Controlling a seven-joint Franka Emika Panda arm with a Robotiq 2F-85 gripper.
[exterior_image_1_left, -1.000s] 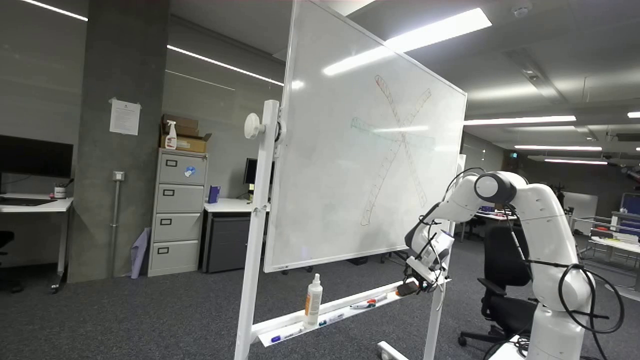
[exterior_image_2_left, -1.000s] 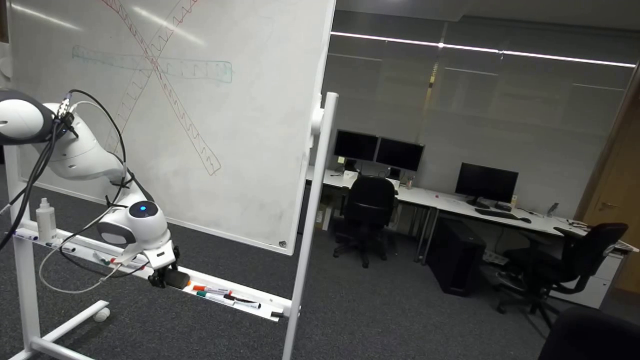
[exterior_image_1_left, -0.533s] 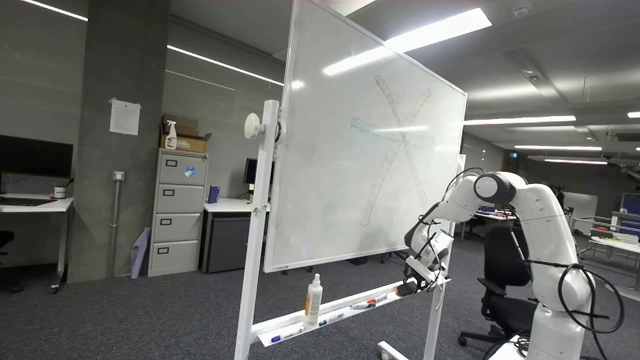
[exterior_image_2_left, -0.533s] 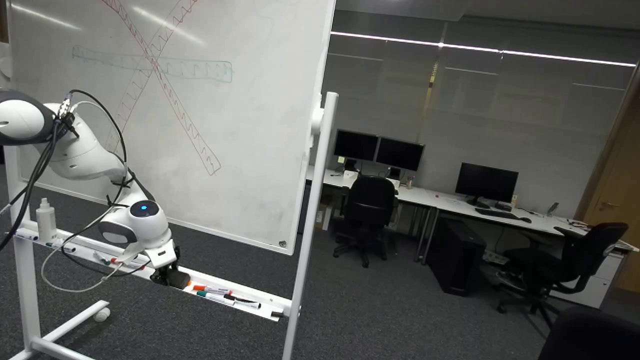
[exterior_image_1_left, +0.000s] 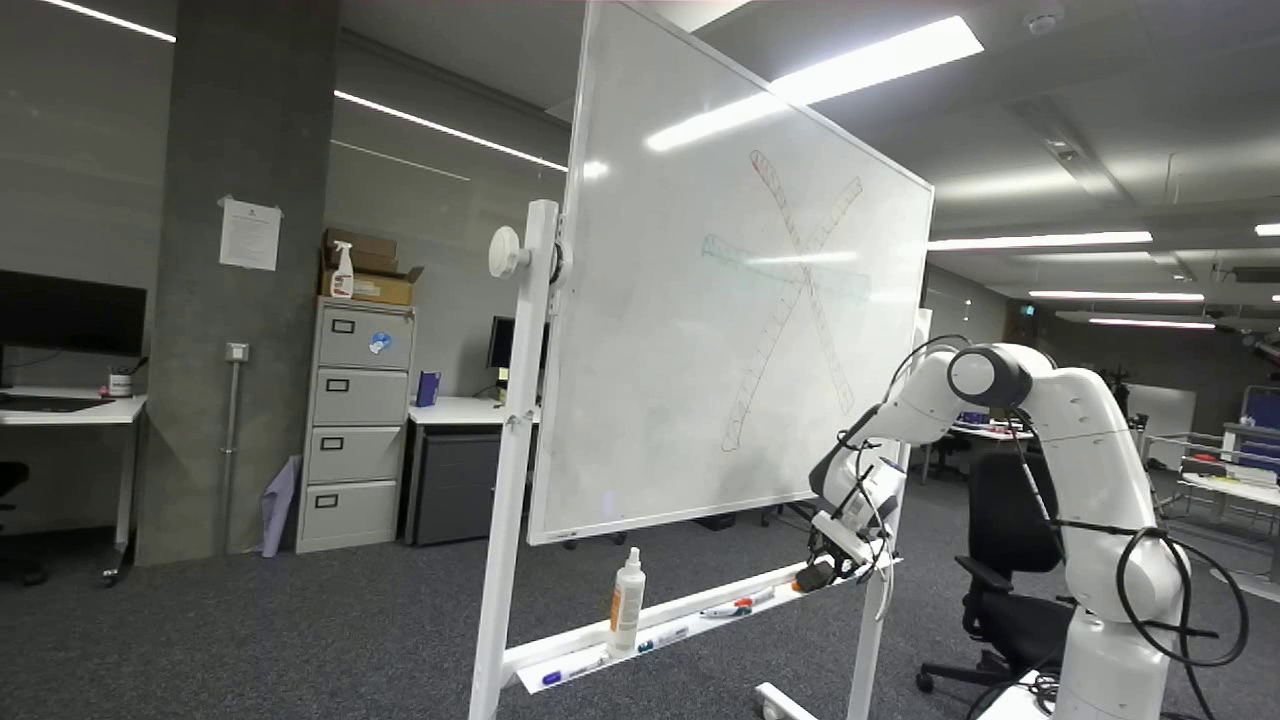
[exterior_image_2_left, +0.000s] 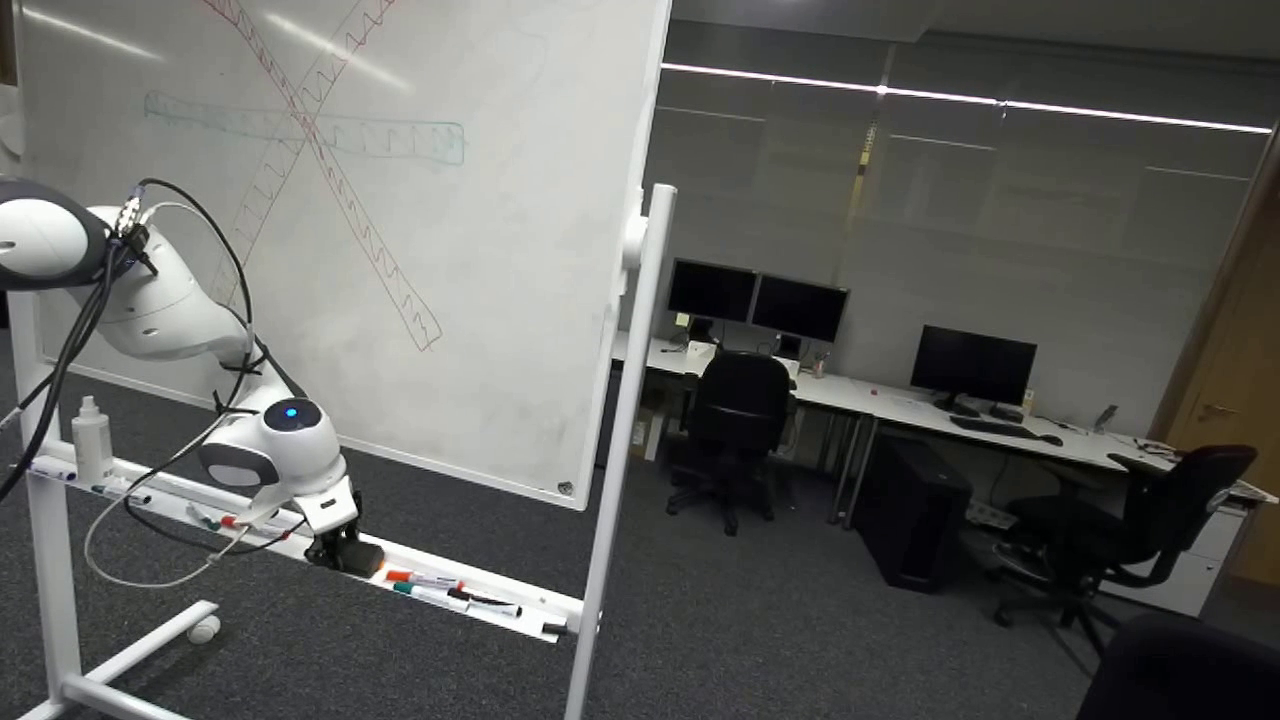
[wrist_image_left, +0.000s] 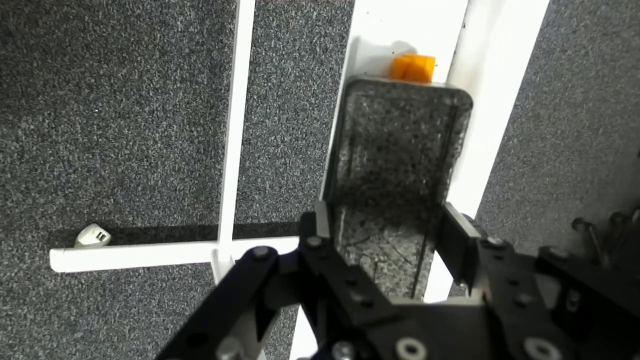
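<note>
The black two-fingered gripper (wrist_image_left: 389, 221) clasps a dark, speckled rectangular eraser (wrist_image_left: 400, 142) apparently resting on the white metal tray (wrist_image_left: 410, 25), so grasping seems the step in hand and the next move likely calls for an even hold.

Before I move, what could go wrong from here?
The jaws clamp the dark eraser off-centre, toward its near end in the wrist view, so it might tilt when lifted. An orange piece at its far end could get knocked along the tray.
</note>
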